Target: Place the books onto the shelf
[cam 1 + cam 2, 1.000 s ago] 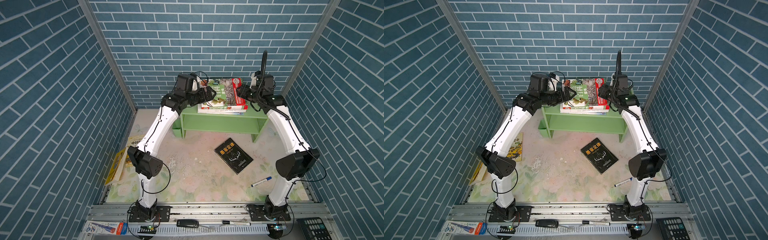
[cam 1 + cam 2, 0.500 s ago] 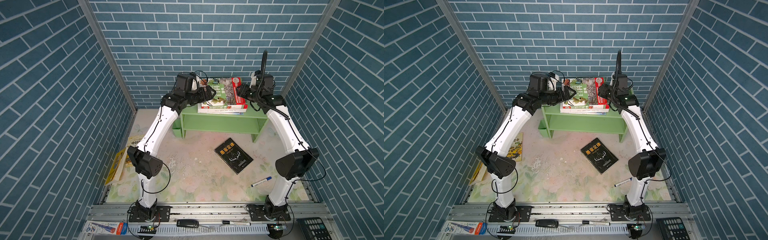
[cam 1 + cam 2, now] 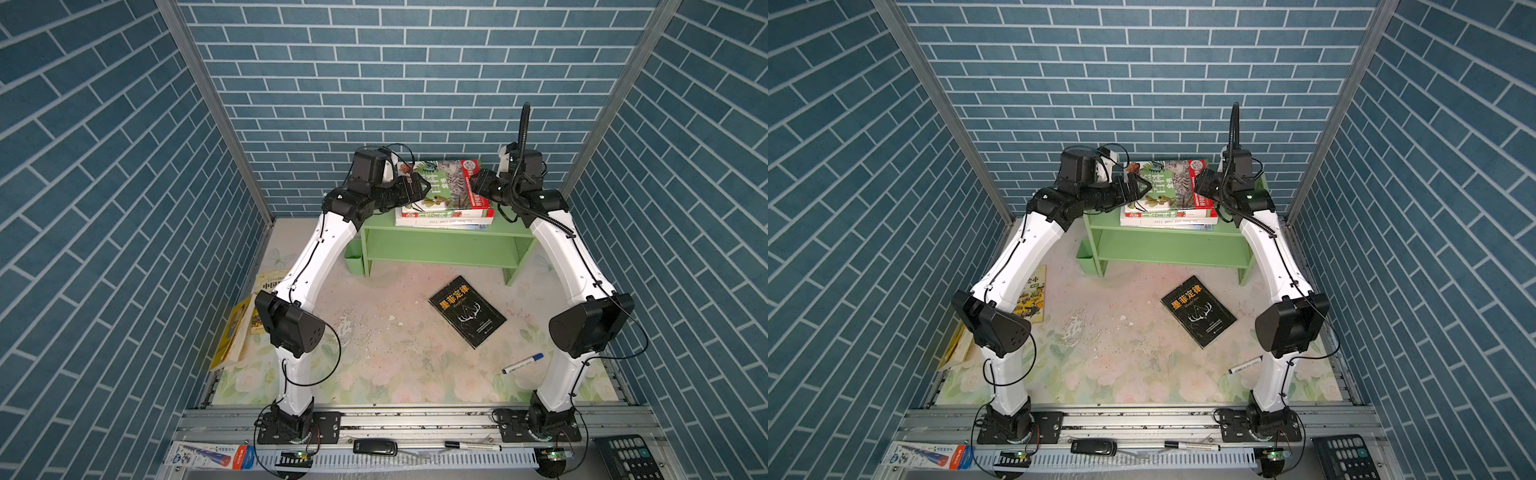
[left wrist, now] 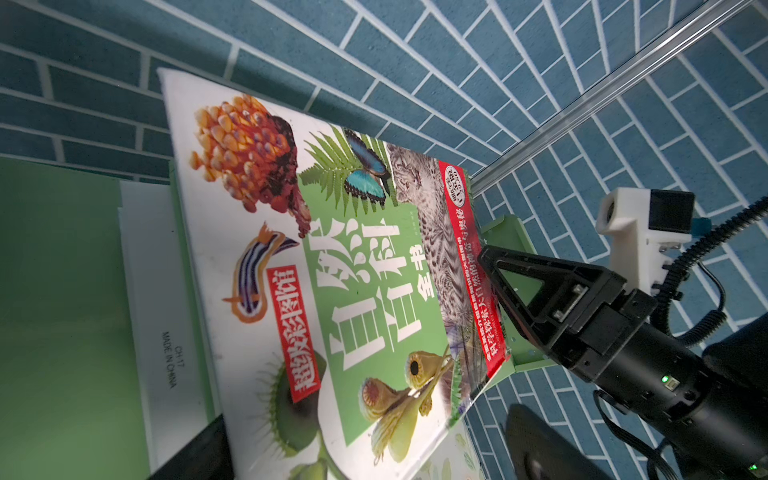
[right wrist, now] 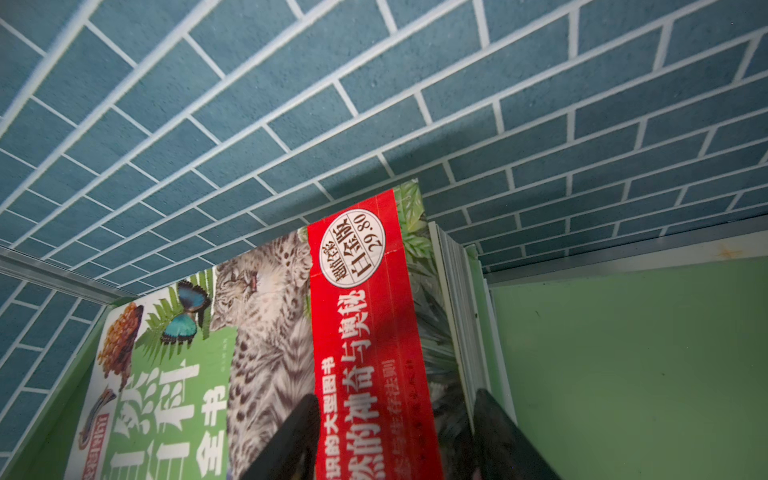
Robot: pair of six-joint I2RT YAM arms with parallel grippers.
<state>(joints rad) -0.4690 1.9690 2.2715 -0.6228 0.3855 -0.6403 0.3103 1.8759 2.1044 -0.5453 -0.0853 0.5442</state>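
Nearest on the table [image 3: 374, 365]: pen [image 3: 522, 364], not a task item. Just beyond it the black book [image 3: 467, 311] lies flat, cover up, mid-right of the table and well apart from both grippers, so not shelved. On the left side, the flat yellow book [image 3: 1034, 297] is partly under the L arm, and the propped yellow book [image 3: 232, 332] leans vs the left wall. Neither is shelved.

Further back is the shelf [image 3: 440, 249], w/ a stack on its top tier. White books [image 4: 162, 270] are at the bottom of the stack, approx 2 by the edges, count not sure. The green book [image 3: 444, 187] is on top, cover up.

R gripper [image 3: 477, 185] is at the book's red-band edge. In the right wrist view one jaw is on the cover and one is down by the page edge, so the jaws are pinching the green book. How firmly, can't tell. L gripper [image 3: 417, 189] is at the opposite edge, jaws spread wide, clamping nothing.

Progress, judged: approx half done. 3 bks are up on the shelf incl. the green one, which isn't released yet. Left to do: let go of the green book, then fetch black + 2 yellow from the table.
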